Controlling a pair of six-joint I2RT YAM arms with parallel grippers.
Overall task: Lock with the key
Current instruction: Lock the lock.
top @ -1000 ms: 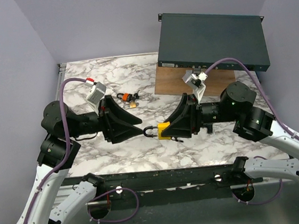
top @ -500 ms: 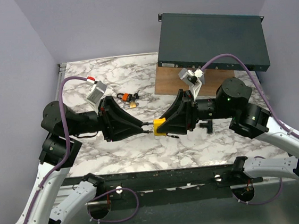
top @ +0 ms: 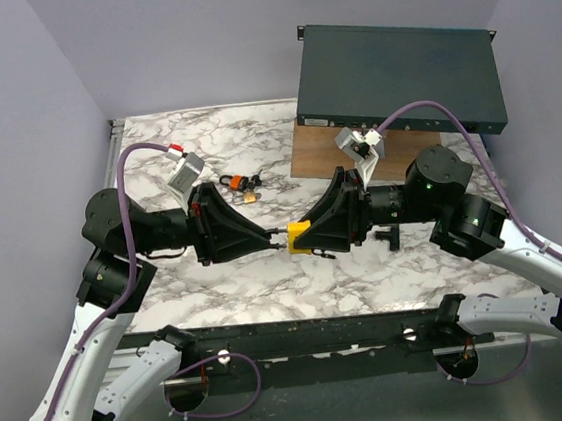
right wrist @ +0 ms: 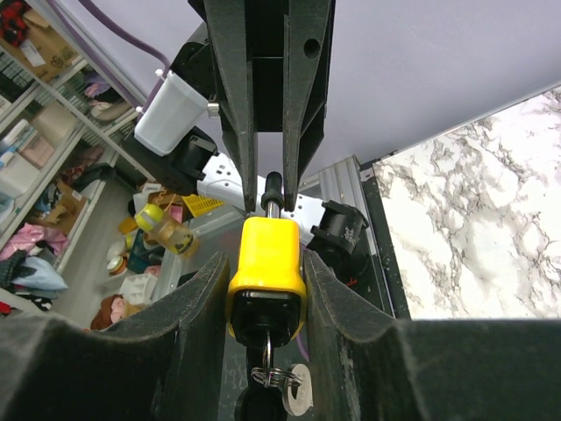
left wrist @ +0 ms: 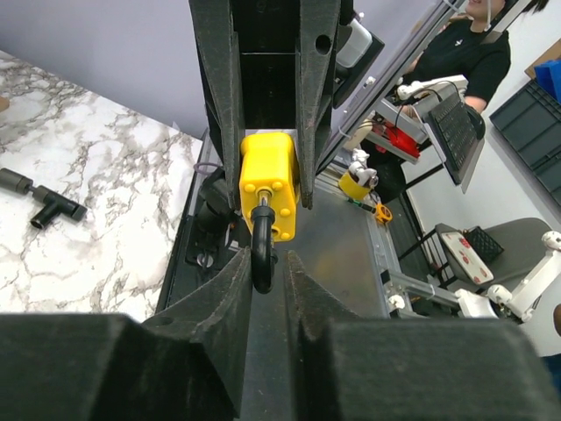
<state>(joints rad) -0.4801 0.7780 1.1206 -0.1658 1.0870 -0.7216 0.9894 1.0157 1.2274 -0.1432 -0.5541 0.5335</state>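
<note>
A yellow padlock hangs above the marble table between the two grippers. My right gripper is shut on its body. A key sits in the keyhole at the near end, with a ring and a spare key hanging from it. My left gripper faces it, shut around the black shackle, which lies against one of its fingers. The shackle still stands out from the yellow body.
An orange padlock with keys lies on the table behind the left gripper. A wooden board and a dark rack unit stand at the back right. A black T-shaped piece lies under the right arm.
The right gripper has carried the padlock left towards the left gripper. The open shackle, seen as a loop a second ago, now has its bend between the left fingers. The left arm has shifted slightly right.
</note>
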